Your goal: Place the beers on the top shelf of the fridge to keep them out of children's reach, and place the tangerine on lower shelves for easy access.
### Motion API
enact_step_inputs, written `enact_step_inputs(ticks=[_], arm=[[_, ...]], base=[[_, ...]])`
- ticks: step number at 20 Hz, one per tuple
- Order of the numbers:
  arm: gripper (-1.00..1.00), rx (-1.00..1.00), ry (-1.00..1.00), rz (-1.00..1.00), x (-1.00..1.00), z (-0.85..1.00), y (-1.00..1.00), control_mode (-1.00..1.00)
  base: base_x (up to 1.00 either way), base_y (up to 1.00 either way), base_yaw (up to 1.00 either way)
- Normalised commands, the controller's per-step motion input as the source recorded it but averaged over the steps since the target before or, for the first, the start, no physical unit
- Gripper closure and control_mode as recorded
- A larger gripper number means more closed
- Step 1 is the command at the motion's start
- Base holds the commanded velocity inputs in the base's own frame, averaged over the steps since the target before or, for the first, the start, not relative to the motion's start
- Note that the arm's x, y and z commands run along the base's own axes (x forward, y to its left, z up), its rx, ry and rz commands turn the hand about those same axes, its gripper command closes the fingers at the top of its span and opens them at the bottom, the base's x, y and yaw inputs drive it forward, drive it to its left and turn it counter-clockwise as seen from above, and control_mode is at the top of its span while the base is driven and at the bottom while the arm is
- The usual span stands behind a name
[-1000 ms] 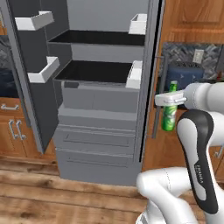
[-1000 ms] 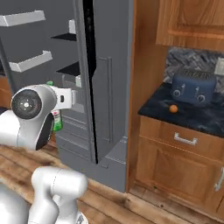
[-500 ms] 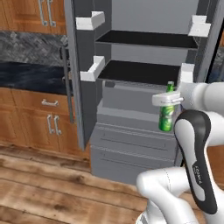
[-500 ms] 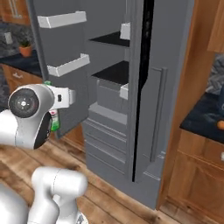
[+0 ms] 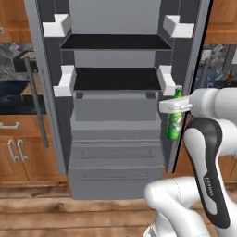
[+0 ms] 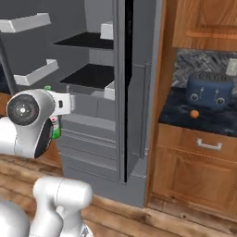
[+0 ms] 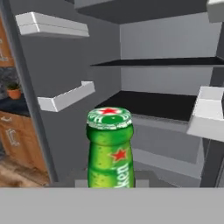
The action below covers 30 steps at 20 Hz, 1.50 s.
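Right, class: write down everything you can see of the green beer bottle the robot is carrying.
The green beer bottle is slim, long-necked, glossy glass, with a green crown cap bearing a red star and a green label with a red star and white lettering. It stands upright, clamped around its neck by the gripper, in the air in front of the open fridge, near its right door bin, level with the lower black shelf. Only the gripper touches it.

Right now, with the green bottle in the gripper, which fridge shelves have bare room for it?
Both black boards look bare. The top shelf is free between the upper white door bins; the lower shelf likewise. It is tighter by the right door, where the gripper holds the green bottle.
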Motion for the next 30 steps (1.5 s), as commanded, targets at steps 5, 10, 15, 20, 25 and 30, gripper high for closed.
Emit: enact_step_inputs(ticks=[5,10,15,20,25,30], arm=[[1.0,0.0,0.0,0.0,0.0,0.0,0.0,1.0],[1.0,0.0,0.0,0.0,0.0,0.0,0.0,1.0],[1.0,0.0,0.0,0.0,0.0,0.0,0.0,1.0],[1.0,0.0,0.0,0.0,0.0,0.0,0.0,1.0],[1.0,0.0,0.0,0.0,0.0,0.0,0.0,1.0],[1.0,0.0,0.0,0.0,0.0,0.0,0.0,1.0]], base=[[0.28,0.8,-0.53],[0.34,0.96,-0.41],[0.48,0.38,-0.23],[0.55,-0.06,-0.07],[0.47,-0.13,0.0],[0.46,-0.1,0.04]])
